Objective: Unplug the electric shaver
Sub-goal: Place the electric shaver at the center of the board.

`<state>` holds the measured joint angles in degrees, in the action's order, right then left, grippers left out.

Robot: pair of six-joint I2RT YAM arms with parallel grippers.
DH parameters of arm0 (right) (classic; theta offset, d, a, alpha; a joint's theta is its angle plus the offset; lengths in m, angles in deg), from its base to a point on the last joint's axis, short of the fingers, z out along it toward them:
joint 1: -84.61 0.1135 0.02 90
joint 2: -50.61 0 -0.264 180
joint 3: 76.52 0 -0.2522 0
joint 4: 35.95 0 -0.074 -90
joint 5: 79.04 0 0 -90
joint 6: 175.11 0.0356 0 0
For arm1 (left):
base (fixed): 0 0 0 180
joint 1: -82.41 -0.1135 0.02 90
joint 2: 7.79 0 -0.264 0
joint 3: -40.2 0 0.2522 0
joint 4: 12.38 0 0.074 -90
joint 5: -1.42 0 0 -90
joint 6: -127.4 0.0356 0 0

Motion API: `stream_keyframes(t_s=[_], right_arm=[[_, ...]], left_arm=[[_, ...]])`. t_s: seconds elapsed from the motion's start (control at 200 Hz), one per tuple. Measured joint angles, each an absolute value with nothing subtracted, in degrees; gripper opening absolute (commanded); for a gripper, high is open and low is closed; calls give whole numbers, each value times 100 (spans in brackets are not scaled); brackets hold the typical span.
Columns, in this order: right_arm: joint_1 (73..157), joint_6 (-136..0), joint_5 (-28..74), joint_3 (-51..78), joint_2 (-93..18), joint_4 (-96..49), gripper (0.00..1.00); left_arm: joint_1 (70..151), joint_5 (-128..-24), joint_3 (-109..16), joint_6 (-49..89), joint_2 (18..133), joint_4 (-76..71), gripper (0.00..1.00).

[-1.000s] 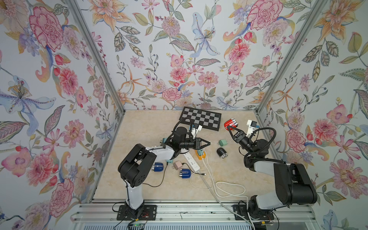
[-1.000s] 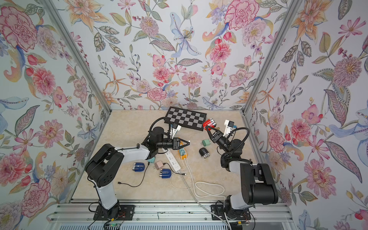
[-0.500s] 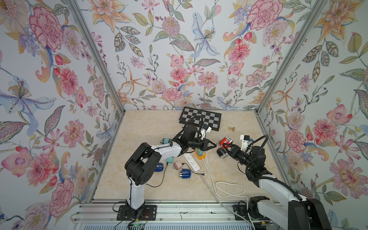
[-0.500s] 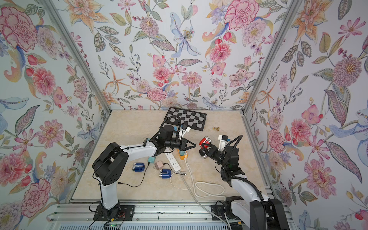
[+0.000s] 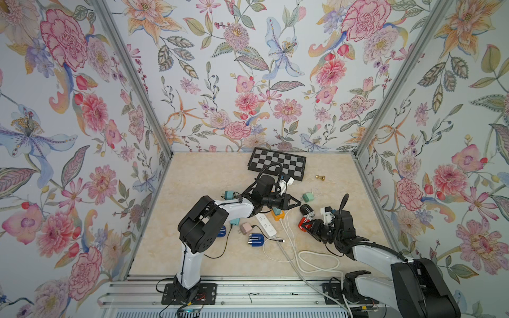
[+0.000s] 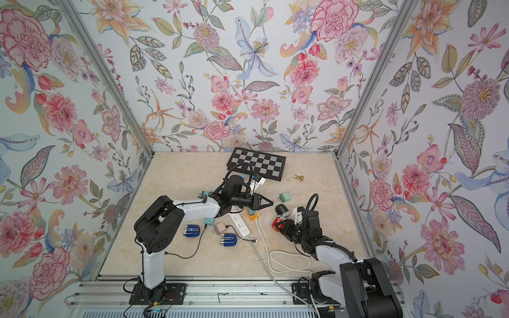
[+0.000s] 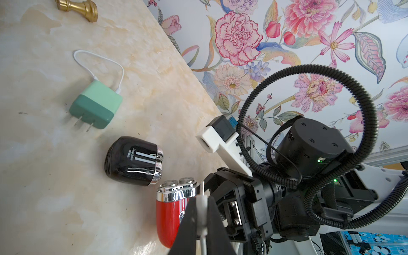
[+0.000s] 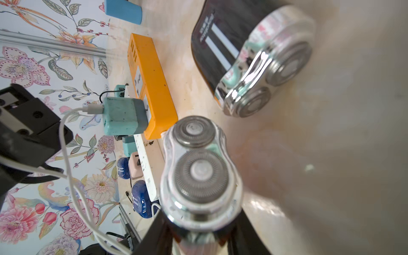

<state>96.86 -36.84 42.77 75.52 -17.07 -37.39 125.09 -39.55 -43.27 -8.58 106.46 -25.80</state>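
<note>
Left jaws: clamped shut on the white cable (image 7: pixel 202 204), plug tip protruding beyond them.
Right jaws: part-closed around the red shaver (image 7: pixel 169 212), held just beside the left jaws.
Progress: plug appears free of shaver; only release seemingly remains.

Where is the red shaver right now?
In both top views the red shaver is in the right gripper, right of centre, beside the black shaver.

- L arm (image 5: pixel 234 207): elbow bent, forearm level, aimed at 3 o'clock; L gripper (image 5: pixel 297 204) jaws pinched tight on white cable (image 7: pixel 202 206).
- R arm (image 5: pixel 371 253): stretched low twd 10 o'clock; R gripper (image 5: pixel 308 224) jaws part-spread, clamped on red shaver (image 5: pixel 303 221).
- Gripper tips near each other, apart.
</note>
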Motion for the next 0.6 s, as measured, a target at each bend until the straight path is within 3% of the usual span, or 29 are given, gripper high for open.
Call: stream_keyframes(t_s=[0.155, 0.215, 0.285, 0.415, 0.545, 0.6], right_arm=[[9686, -3756, 4214, 7520, -1849, -3437, 17], [9688, -3780, 4199, 7430, -1917, -3348, 28], [9686, -3787, 4190, 7325, -1982, -3223, 48], [9705, -3846, 4011, 7118, -1978, -2845, 60], [9721, -3914, 3598, 6978, -1613, -2349, 83], [9712, -3960, 3412, 6949, -1370, -2126, 86]], left_arm=[[12530, -3977, -4386, -866, 10699, -2584, 0], [12535, -3999, -4402, -858, 10721, -2554, 0], [12550, -4038, -4417, -829, 10729, -2506, 0], [12578, -4108, -4507, -689, 10732, -2276, 0], [12624, -4130, -4694, -440, 10736, -1898, 0], [12644, -4130, -4767, -324, 10736, -1743, 0]])
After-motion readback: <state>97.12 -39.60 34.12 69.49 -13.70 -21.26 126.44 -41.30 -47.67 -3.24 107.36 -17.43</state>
